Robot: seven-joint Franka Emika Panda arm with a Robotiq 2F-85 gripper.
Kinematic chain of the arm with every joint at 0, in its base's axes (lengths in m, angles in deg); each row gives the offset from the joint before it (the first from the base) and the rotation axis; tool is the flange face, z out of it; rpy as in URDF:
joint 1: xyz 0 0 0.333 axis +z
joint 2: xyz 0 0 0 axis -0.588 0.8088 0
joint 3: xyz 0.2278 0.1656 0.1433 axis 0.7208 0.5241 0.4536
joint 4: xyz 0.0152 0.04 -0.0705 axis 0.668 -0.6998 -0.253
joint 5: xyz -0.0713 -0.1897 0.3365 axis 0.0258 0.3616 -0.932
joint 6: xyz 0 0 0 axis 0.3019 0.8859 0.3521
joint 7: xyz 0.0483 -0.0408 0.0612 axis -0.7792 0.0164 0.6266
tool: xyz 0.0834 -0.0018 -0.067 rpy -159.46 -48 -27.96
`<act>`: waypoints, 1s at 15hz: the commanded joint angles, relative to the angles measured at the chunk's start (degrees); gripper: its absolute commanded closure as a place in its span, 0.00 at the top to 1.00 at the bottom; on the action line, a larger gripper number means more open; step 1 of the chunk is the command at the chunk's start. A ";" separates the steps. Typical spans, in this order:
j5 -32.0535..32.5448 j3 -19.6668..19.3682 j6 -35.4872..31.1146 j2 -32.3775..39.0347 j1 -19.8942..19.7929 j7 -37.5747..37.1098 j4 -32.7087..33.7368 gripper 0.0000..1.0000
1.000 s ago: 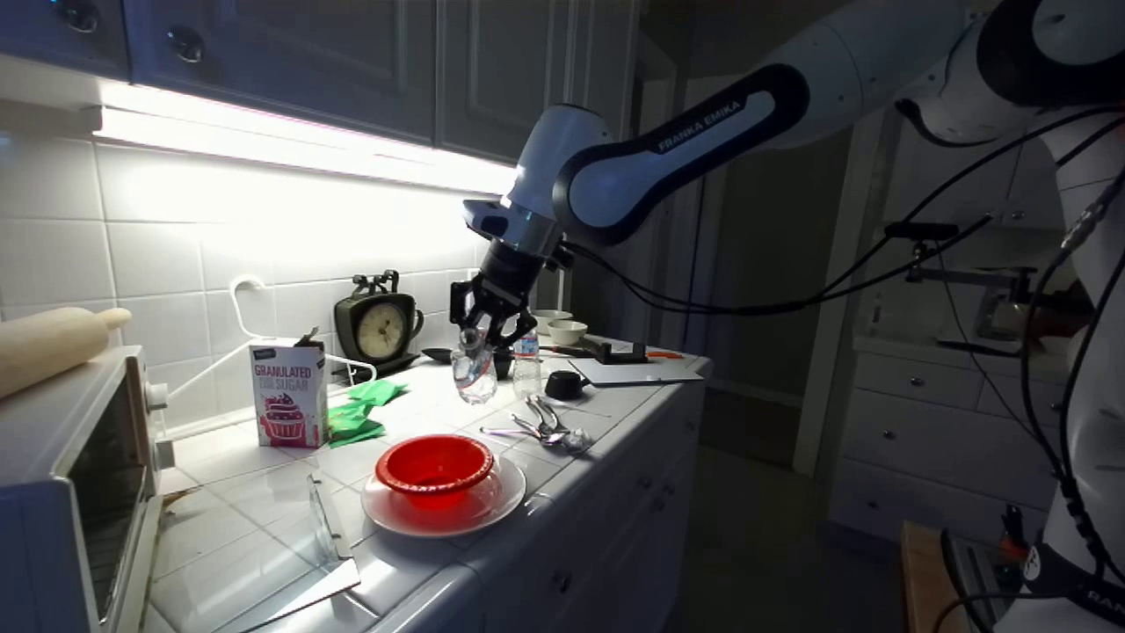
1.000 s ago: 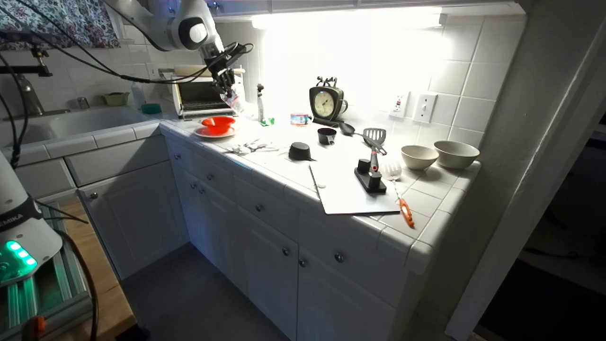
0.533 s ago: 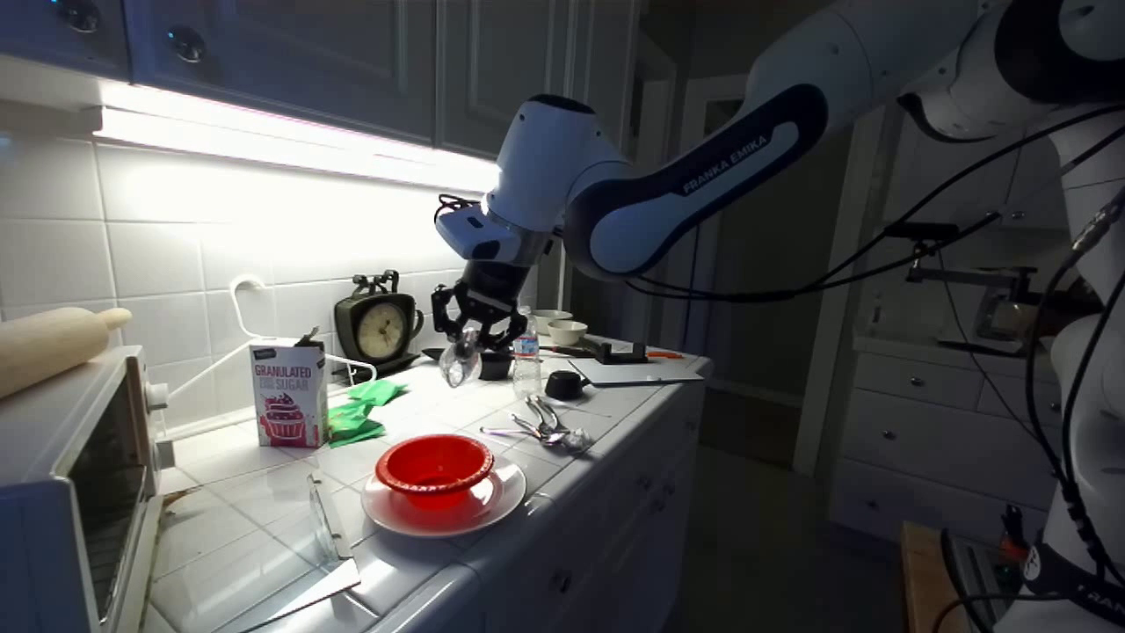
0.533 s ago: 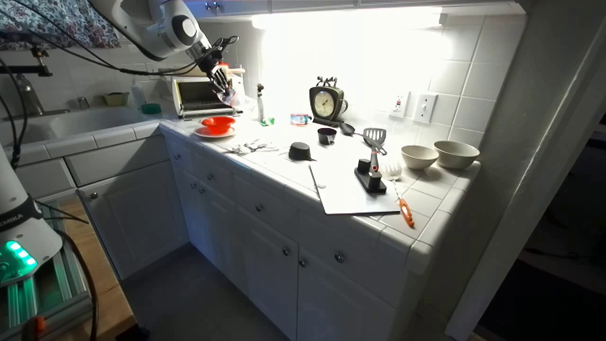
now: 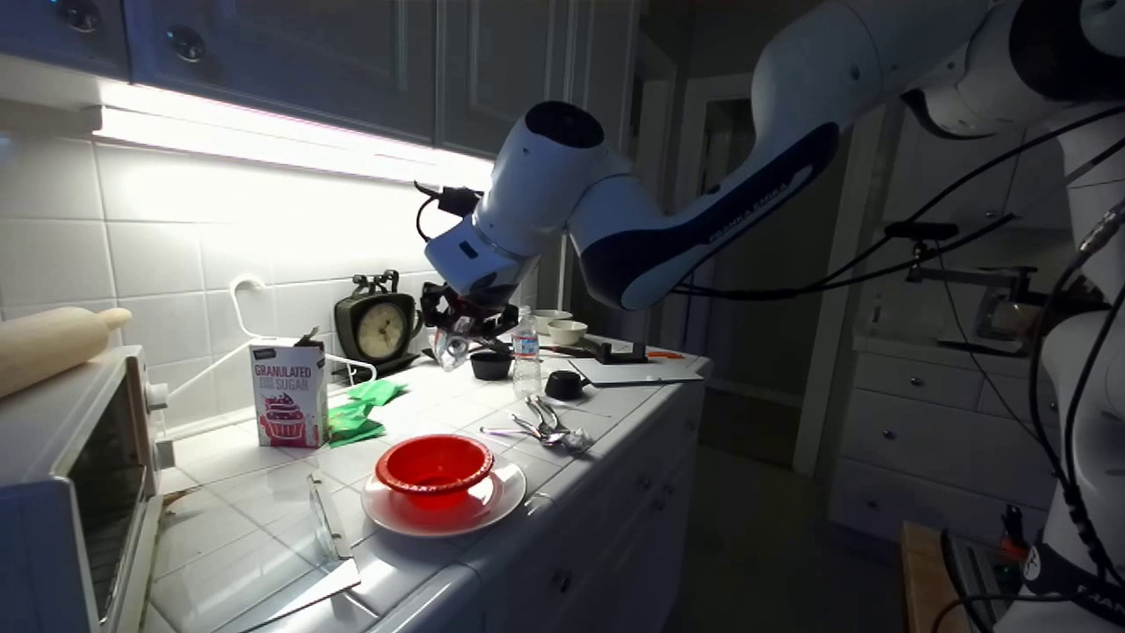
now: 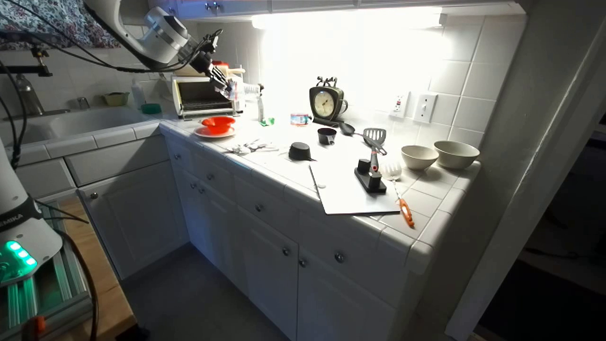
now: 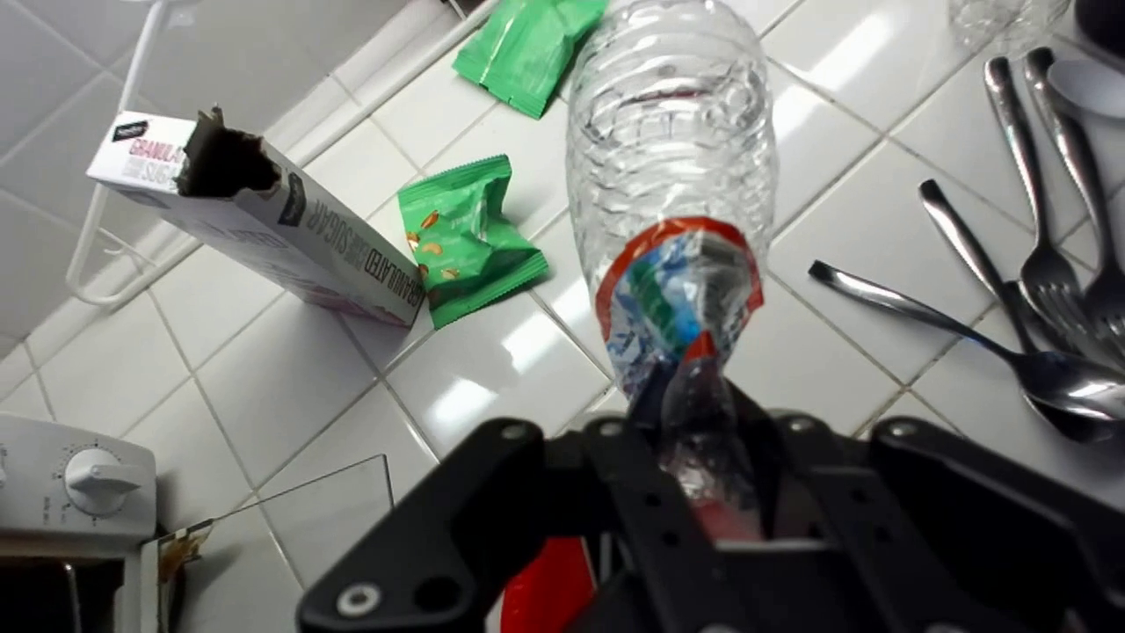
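My gripper [image 5: 463, 325] is shut on the squeezed, crumpled middle of a clear plastic bottle [image 7: 672, 132] with a red, blue and green label [image 7: 672, 281]. In the wrist view the fingers pinch it below the label, and its ribbed body extends away over the tiles. Both exterior views show this held bottle [image 6: 233, 92] raised off the counter and tilted. Beneath and nearer the camera, in an exterior view, a red bowl [image 5: 435, 466] rests on a pale plate [image 5: 510, 508]. Another clear bottle [image 5: 526, 352] stands upright just behind the gripper.
A sugar box [image 5: 288, 396] and green packets [image 7: 470, 242] lie near the wall. Cutlery [image 7: 914, 309] is scattered by the front edge. A toaster oven [image 5: 97, 440] bears a rolling pin [image 5: 53, 347]. A clock [image 6: 324, 104], black cups [image 6: 299, 151], a board [image 6: 336, 189] and bowls [image 6: 419, 158] stand farther along.
The wrist has tilted and swung round, carrying the bottle. In an exterior view the bottle has moved up and to the left and now points more toward the camera. Objects on the counter look unchanged.
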 commanded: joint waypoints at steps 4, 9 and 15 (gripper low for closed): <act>7.66 2.30 2.59 0.10 -0.76 -5.97 -0.68 0.10; 10.49 2.11 4.02 0.22 -0.18 -8.24 -0.62 0.02; 14.76 2.19 7.26 0.54 0.65 -12.02 -0.21 0.02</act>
